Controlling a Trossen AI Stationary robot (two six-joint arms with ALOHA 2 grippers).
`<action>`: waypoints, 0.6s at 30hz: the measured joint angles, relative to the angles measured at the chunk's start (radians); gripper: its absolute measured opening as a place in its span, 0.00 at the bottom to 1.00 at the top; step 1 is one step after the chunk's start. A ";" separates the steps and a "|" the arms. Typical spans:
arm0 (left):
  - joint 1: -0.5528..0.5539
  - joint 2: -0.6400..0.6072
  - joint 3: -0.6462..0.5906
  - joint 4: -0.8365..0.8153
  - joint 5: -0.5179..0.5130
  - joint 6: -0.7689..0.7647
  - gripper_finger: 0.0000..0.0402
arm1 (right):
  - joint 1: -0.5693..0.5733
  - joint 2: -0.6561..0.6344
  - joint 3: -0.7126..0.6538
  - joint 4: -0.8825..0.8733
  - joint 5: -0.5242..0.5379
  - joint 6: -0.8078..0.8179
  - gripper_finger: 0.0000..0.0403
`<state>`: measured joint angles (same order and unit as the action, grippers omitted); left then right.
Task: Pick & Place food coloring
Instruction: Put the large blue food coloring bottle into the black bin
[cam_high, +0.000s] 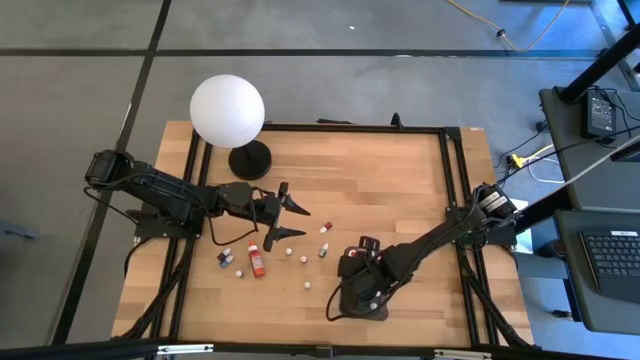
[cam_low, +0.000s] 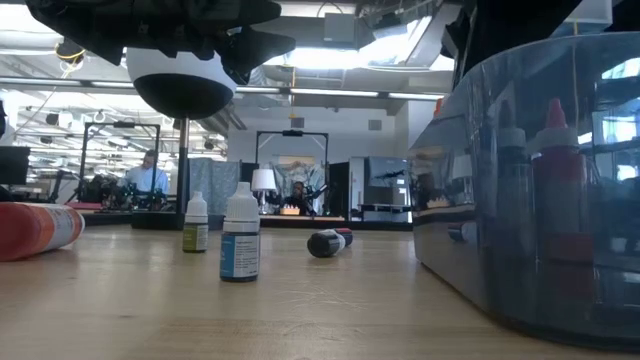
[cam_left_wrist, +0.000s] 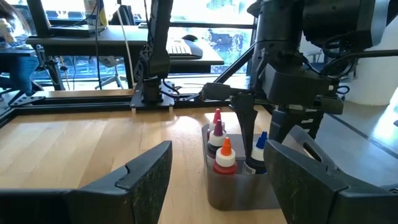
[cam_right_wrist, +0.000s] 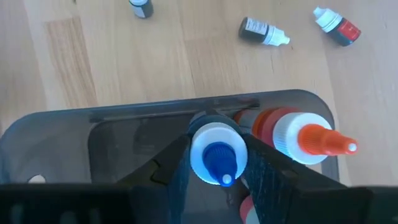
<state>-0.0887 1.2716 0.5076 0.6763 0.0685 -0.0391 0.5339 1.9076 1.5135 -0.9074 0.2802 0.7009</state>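
White globe lamp at the table's far left. Left gripper hovers mid-table, fingers spread wide, holding nothing; loose food coloring bottles lie just below and beside it: a red bottle on its side, small white-capped bottles left of it, more scattered to the right. Right gripper sits down inside the dark grey tray at front right, fingers closed narrow on a blue-tipped, white-capped bottle. An orange-tipped bottle stands just beside it in the tray; red-capped bottles stand there too.
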 joint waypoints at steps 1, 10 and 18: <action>0.000 0.000 0.000 0.000 0.000 0.000 0.63 | 0.000 0.000 0.000 0.000 0.000 0.000 0.35; 0.000 0.000 0.000 0.000 0.000 0.000 0.63 | 0.000 0.032 0.004 -0.002 0.005 -0.048 0.36; 0.000 0.000 0.000 0.000 0.000 0.000 0.63 | 0.000 0.037 0.007 -0.006 0.015 -0.053 0.36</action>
<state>-0.0891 1.2716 0.5076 0.6765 0.0685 -0.0391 0.5335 1.9450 1.5208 -0.9134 0.2955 0.6483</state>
